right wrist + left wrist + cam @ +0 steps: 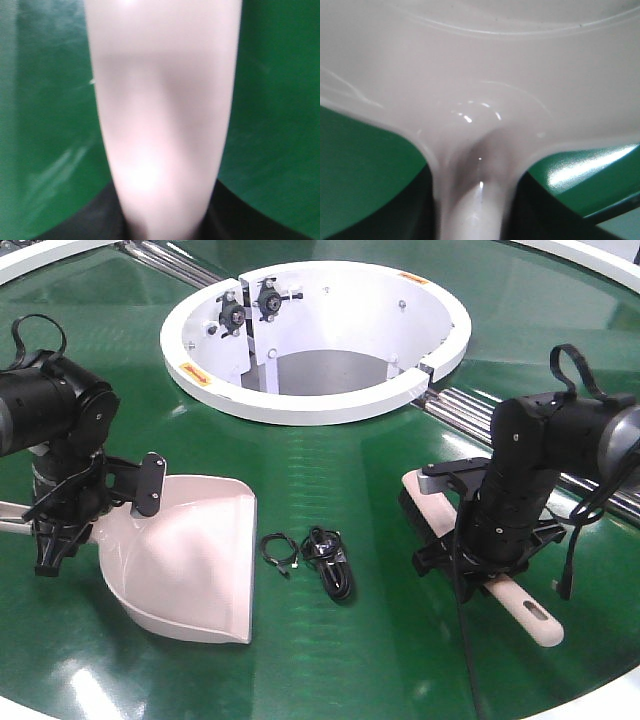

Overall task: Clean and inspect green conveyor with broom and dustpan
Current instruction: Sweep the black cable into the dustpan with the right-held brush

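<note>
Glossy dark-green belt fills every view: the green conveyor (330,470) spreads from the near edge to the far edge. A white ring-shaped hub (300,405) sits at its far middle, and silver rails (470,405) run out from the hub toward the right edge.

The dustpan (190,560) lies on the near-left part of the belt. Its flat lip points toward the right edge and its handle reaches toward the left edge. The left gripper (55,530) is clamped on that handle. The left wrist view alone shows the grip close up, with the pale handle running between dark shapes on both sides and widening into the pan.

The broom (515,597) lies slantwise on the near-right part, its slotted handle end toward the near-right edge and its black bristles toward the hub. The right gripper (470,545) is pinched around its middle. The right wrist view shows only a blurred pale shaft over green, dark at the bottom corners.

Only the front view shows what lies between pan and broom: a bundled black cord (328,558) and, just beside it, a thin black cable loop (278,550), both apart from the tools.

Two small orange stickers (187,368) mark the hub's rim; their writing is too small to read.
</note>
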{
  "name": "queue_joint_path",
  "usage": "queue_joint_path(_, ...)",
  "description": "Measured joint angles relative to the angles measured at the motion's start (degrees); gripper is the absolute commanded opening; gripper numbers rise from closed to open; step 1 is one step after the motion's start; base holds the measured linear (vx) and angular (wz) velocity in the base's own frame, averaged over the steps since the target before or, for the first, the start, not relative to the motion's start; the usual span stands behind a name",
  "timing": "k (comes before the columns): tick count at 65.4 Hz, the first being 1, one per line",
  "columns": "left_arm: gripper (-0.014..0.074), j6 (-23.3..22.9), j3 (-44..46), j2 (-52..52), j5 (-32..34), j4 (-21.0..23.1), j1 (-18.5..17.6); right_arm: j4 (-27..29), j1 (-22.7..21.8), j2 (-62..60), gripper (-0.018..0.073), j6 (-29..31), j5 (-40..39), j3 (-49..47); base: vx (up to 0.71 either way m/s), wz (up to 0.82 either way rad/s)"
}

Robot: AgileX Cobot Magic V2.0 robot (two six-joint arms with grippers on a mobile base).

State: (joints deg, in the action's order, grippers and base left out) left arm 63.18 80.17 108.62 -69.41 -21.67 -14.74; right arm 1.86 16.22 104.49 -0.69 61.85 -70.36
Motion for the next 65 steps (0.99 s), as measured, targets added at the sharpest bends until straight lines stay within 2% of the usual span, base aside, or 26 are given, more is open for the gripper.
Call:
queue_joint_path(8, -0.0006, 0.00, 0.00, 0.00, 0.00, 0.00, 0.00, 2.70, 0.35, -0.55, -0.0004, -2.51, 1.55, 0.00, 0.00, 0.00)
queue_joint_path(14, -0.0006, 0.00, 0.00, 0.00, 0.00, 0.00, 0.00, 2.46, 1.45, -0.55, -0.0004, -4.75, 3.17, 0.00, 0.00, 0.00)
queue_joint_path(31, -0.0006, 0.00, 0.00, 0.00, 0.00, 0.00, 0.00, -1.43, 9.67, -0.03, -0.0004, -13.64, 4.37, -0.72, 0.00, 0.00)
queue_joint_path(55, -0.0006, 0.00, 0.00, 0.00, 0.00, 0.00, 0.00, -3.17, 16.65, 8.79, -0.0004, -19.07, 7.43, -11.40, 0.00, 0.00)
queue_joint_path(65, -0.0006, 0.00, 0.00, 0.00, 0.00, 0.00, 0.00, -1.01, 20.08, 13.27, -0.0004, -20.42, 7.74, -15.75, 0.00, 0.00)
